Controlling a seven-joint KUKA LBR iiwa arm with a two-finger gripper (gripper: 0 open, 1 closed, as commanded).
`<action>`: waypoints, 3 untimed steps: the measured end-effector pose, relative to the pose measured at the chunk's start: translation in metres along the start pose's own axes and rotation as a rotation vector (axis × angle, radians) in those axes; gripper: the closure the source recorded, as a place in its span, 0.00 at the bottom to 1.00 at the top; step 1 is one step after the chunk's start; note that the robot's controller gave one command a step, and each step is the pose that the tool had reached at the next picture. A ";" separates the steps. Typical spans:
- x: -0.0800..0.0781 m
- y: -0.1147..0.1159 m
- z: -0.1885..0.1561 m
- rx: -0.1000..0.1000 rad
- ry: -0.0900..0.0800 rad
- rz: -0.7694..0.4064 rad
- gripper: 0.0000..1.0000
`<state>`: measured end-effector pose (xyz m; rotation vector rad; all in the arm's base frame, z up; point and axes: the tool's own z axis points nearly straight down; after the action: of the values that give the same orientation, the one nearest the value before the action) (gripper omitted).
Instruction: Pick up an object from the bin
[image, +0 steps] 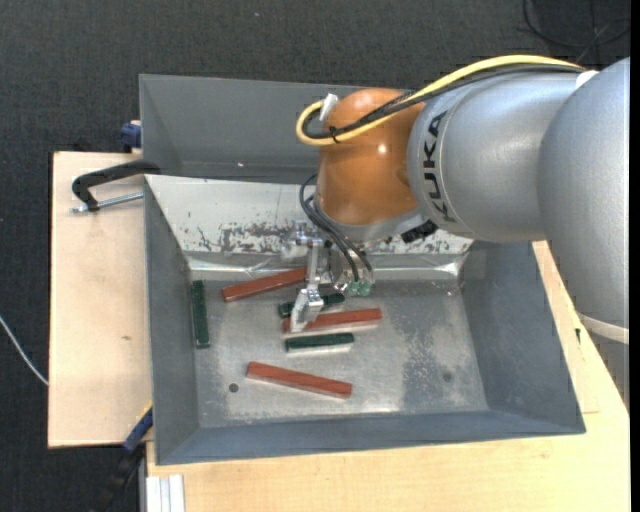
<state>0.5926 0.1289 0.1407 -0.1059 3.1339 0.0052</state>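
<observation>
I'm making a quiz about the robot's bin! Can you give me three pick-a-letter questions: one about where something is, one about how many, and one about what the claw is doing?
1. Where is the dark green flat stick that points front to back?
A) by the left wall
B) by the right wall
C) outside the bin

2. How many red-brown flat sticks lie in the grey metal bin?
A) one
B) three
C) six

3. What is the claw doing?
A) hanging low inside the bin
B) parked outside it
C) lifting a ball

Answers:
1 A, it lies along the left wall.
2 B, there is a back red-brown stick, a middle red-brown stick and a front red-brown stick.
3 A, it hangs over the middle stick's left end.
</observation>
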 end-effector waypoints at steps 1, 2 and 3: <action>0.027 -0.012 0.063 0.003 0.003 -0.042 0.00; 0.027 -0.012 0.068 -0.001 -0.002 -0.049 0.00; 0.027 -0.012 0.064 -0.002 0.006 -0.049 1.00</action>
<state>0.5672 0.1152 0.0761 -0.1828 3.1365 0.0072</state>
